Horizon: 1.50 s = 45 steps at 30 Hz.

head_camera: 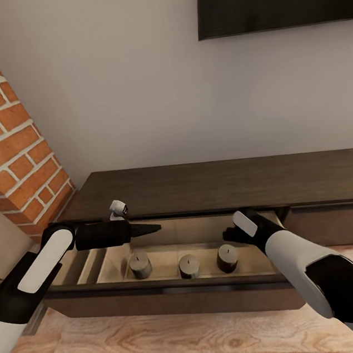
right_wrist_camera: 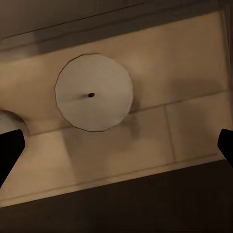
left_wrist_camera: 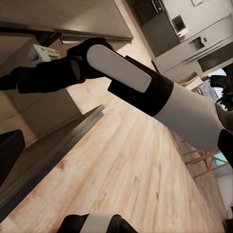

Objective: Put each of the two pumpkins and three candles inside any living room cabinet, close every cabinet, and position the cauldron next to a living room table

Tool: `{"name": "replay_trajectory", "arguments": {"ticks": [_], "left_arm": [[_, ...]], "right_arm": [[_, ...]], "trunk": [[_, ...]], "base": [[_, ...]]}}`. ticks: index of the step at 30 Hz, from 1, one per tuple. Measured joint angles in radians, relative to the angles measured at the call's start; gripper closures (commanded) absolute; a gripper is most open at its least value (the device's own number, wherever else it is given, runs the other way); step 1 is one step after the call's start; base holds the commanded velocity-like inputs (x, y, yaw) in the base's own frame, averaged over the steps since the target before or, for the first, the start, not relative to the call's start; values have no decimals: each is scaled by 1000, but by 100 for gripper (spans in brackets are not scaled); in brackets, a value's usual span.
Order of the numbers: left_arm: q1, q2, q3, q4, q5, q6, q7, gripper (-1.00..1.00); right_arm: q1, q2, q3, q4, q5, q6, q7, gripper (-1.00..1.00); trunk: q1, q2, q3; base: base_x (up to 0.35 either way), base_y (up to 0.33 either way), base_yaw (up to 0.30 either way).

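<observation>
With three candles [head_camera: 189, 265] standing in the open cabinet [head_camera: 200, 187] drawer, the right tool [right_wrist_camera: 116, 145], spread wide and empty, should be lifted straight clear.

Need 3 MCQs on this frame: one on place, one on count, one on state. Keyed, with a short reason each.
1. Where do the candles stand?
A. On top of the cabinet
B. Inside the open drawer
C. On the wooden floor

2. How many candles are in the drawer?
A. One
B. Two
C. Three

3. What is the state of the right hand?
A. Open, holding nothing, above a candle
B. Shut on a candle
C. Shut on the drawer front

Key:
1 B: the candles stand in a row on the pale bottom of the drawer, pulled out of the cabinet.
2 C: left candle, middle candle and right candle can be counted in the head view.
3 A: in the right wrist view the right hand has its fingertips wide apart at the picture's edges, with a candle top between them and nothing gripped.
</observation>
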Motion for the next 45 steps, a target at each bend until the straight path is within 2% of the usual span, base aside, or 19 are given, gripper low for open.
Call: {"name": "replay_trajectory", "arguments": {"ticks": [7,18,41,45], "left_arm": [[0,-1,1,8,1,0,1,-100],[0,-1,1,11,1,0,2,-100],[0,-3,-1,11,-2,0,6,-100],[0,-4,-1,11,-2,0,7,-100]], "right_arm": [[0,1,0,44,-2,7,0,-100],[0,-5,-14,76,-13,71,0,-100],[0,-7,-13,79,-14,75,1,-100],[0,-6,-11,79,-13,74,1,-100]], "trunk": [[-3,2,27],[-8,4,70],[-18,10,159],[-32,33,172]], "base": [[-69,0,0],[-43,0,0],[-37,0,0],[-3,0,0]]}}
